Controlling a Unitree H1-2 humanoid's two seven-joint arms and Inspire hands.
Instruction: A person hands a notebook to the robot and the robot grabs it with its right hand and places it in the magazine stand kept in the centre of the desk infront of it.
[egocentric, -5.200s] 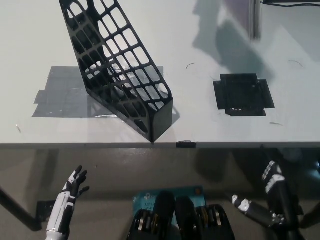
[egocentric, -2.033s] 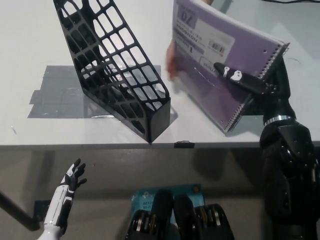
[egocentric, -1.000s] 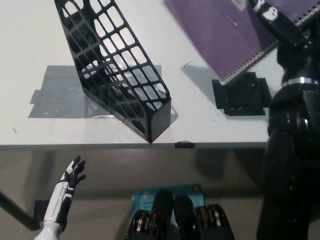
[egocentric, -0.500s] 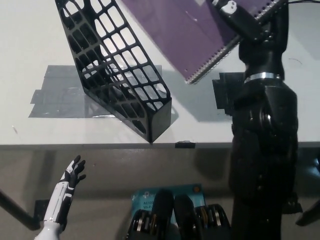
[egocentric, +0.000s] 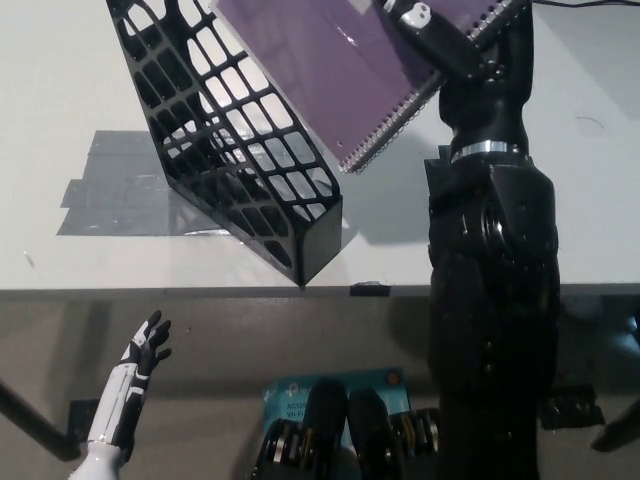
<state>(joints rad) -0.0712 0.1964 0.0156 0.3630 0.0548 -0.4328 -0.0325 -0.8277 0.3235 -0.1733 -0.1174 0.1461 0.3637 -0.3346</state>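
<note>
1. A purple spiral notebook is held in the air by the black right hand, which is closed on its edge by the wire binding, near the top of the picture.
2. The notebook is tilted, and its lower corner is seen just above the open top of the black magazine stand, at its right side.
3. The stand is placed on the white desk, partly over a patch of grey tape.
4. The white left hand is kept low at the lower left, under the desk edge, with fingers spread and nothing held.
</note>
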